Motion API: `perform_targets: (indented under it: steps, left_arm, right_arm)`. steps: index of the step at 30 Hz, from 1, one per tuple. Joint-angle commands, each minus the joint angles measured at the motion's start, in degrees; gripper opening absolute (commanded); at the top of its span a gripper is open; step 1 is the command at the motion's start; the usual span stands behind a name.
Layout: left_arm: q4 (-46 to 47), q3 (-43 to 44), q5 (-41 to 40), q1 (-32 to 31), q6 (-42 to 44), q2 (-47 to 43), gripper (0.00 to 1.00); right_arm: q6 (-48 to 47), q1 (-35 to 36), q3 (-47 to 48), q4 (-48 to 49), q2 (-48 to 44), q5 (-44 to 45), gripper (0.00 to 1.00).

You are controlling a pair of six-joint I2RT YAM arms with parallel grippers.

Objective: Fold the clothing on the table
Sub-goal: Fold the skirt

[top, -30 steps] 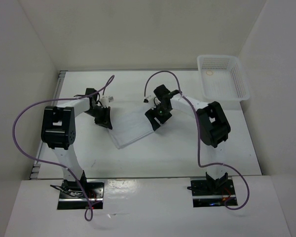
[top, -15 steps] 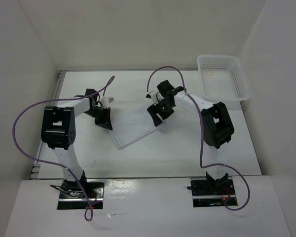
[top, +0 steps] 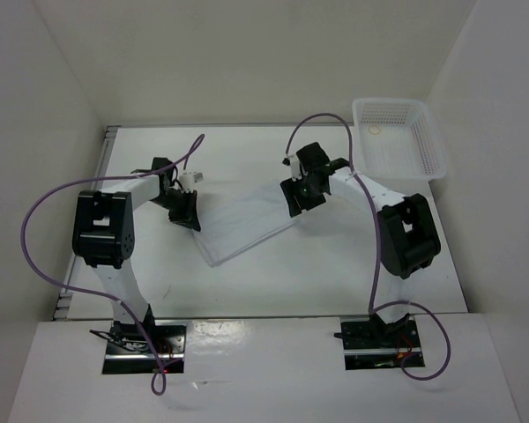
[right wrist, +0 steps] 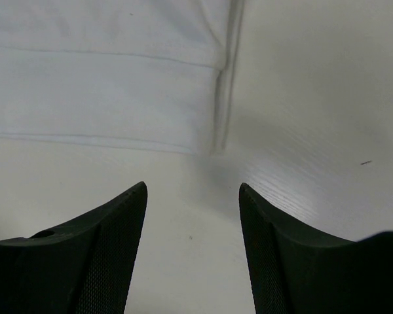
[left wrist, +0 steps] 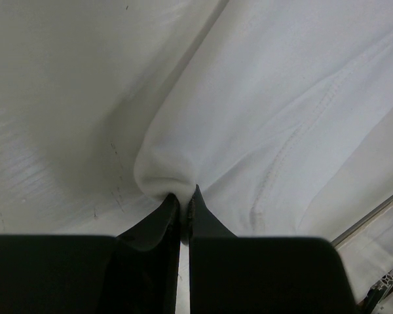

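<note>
The clothing (top: pixel 247 225), a flat piece of white fabric, lies on the table (top: pixel 335 264) between the two arms. My left gripper (top: pixel 187 217) sits at its left edge. In the left wrist view the gripper (left wrist: pixel 183 194) is shut on a small bunched fold of the clothing (left wrist: pixel 281 118), which spreads away with a stitched seam. My right gripper (top: pixel 300 201) stands just off the clothing's right end. In the right wrist view it (right wrist: pixel 192 190) is open over bare table, and the clothing's hemmed corner (right wrist: pixel 105 91) lies a little ahead of the fingertips, apart from them.
A white plastic mesh basket (top: pixel 398 137) stands at the table's back right corner. White walls close in the table on the left, back and right. A metal rail (top: pixel 106 167) runs along the left edge. Purple cables loop off both arms.
My right gripper has moved to the right and slightly back, off the clothing, and its jaws have narrowed a little. The clothing's right end now shows more fully. The left arm has not moved.
</note>
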Motion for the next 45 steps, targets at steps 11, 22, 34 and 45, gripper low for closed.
perform_targets:
  steps: [11,22,34,45]
  left_arm:
    - [-0.16,-0.13,0.21,0.46,0.69,-2.25,0.0]
    - [-0.16,-0.13,0.73,0.46,0.69,-1.72,0.0]
    - [-0.16,-0.13,1.26,0.46,0.69,-0.67,0.0]
    - [-0.16,-0.13,1.26,0.46,0.69,-0.14,0.0]
  right_arm:
    - [3.68,0.41,-1.93,6.23,6.04,3.15,0.63]
    - [3.68,0.94,-0.35,7.81,10.7,3.76,0.61]
    - [3.68,2.52,1.23,7.81,12.91,1.4,0.45]
    - [3.16,2.52,1.76,6.23,14.67,-0.37,0.11]
